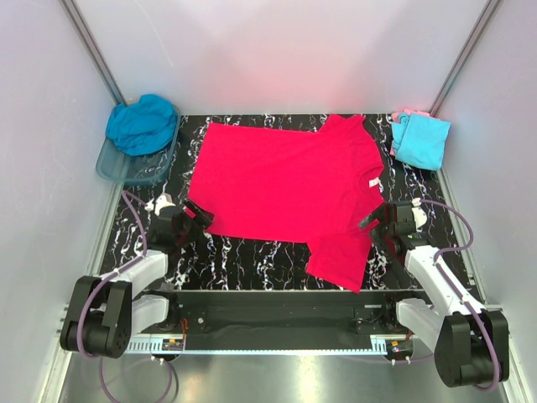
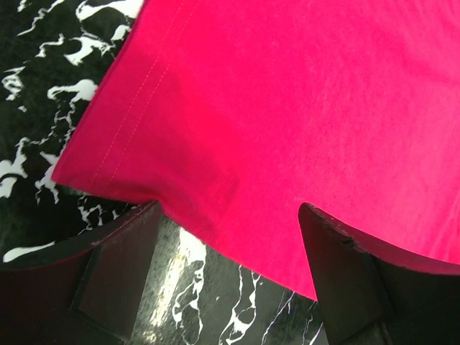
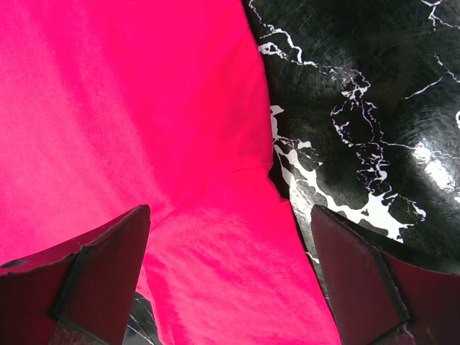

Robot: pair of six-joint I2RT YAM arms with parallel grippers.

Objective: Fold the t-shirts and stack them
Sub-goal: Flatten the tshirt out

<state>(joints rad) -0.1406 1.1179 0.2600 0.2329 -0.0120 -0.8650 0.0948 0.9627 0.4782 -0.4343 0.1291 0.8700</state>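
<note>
The pink-red shirt lies spread flat on the black marbled worktop. Its hem is to the left and its collar to the right. One sleeve points to the far edge and the other toward the arms.

The left pincer is at the shirt's near-left hem corner, jaws wide apart and clamped on nothing. In the left wrist view the stitched hem of the shirt runs down to a corner left of the gap of the pincer. The cloth's edge reaches between the two fingers, with bare worktop to the left and below. Whether the fingers touch the cloth cannot be told.

The right pincer is at the shirt's right side, just beside the place where the near sleeve joins the body. Its jaws are also fully apart and hold nothing. In the right wrist view the shoulder end of the sleeve seam sits between the fingers of the pincer. One finger is over red cloth and the other over bare worktop.

At the far left a teal shirt is bunched in a clear tub. At the far right corner a folded cyan shirt lies with a pale pink shirt showing at its far edge. Both are well apart from the arms.
</note>
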